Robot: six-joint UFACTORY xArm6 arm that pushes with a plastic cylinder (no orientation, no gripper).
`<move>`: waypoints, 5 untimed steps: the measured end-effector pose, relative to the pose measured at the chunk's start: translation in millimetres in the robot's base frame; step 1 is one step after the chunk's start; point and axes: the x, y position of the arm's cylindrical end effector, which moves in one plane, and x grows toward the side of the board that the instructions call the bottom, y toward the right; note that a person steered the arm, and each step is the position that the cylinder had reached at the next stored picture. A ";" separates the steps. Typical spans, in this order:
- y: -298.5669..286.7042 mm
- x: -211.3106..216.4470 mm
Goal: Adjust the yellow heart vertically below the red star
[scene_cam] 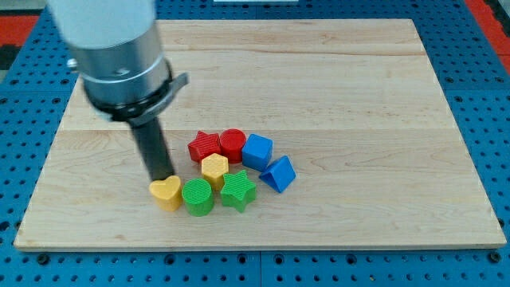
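Observation:
The yellow heart [166, 192] lies at the lower left of a cluster of blocks, touching the green cylinder [198, 196] on its right. The red star [205, 147] sits up and to the right of the heart, at the cluster's top left. My tip [162, 177] stands at the heart's upper edge, touching or almost touching it, to the lower left of the red star. The rod rises from there to the grey arm body at the view's top left.
A red cylinder [233, 143], a blue cube [257, 151], a blue triangular block [279, 173], a yellow hexagon-like block [214, 168] and a green star [237, 190] make up the cluster. The wooden board [358, 88] lies on a blue perforated table.

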 end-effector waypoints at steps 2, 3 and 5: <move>-68.3 6.5; -43.5 11.0; -11.5 57.0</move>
